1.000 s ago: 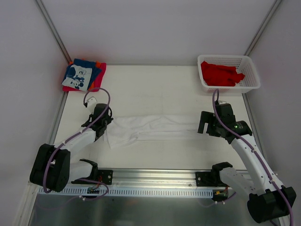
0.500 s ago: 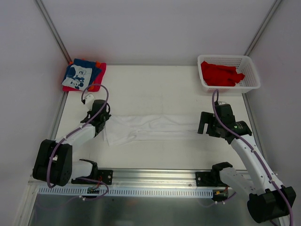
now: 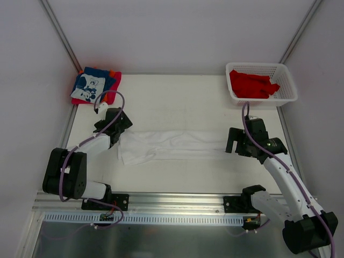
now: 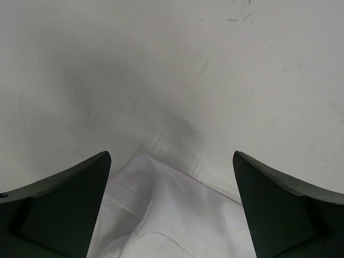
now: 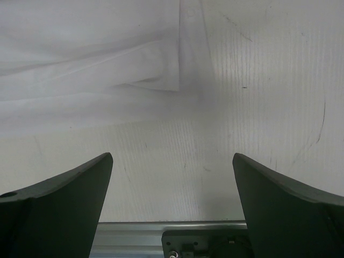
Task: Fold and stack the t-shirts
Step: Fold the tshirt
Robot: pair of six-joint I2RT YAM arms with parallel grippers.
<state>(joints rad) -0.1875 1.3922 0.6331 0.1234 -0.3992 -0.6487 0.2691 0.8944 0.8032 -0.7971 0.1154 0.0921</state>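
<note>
Plain white cloth t-shirt point(image 3: 172, 146): lies flat as a long band across mid-table, running left to right.

Left gripper point(image 3: 119, 123): at the shirt's left end, jaws spread, nothing held.

Right gripper point(image 3: 232, 141): just off the right end, jaws spread, empty.

Folded blue-printed, red and orange shirts point(image 3: 95, 86): stacked far left.

Bright red shirts point(image 3: 252, 85): in the white plastic lattice basket point(image 3: 290, 88), far right.

Judgement: the white shirt is light and limp, and its doubled layers will likely slide apart. Pinch both layers at the end corners.

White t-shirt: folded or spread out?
Partly folded: the white t-shirt lies as a long narrow band across the table, overlapped layers showing in the right wrist view; not yet a compact square.
</note>
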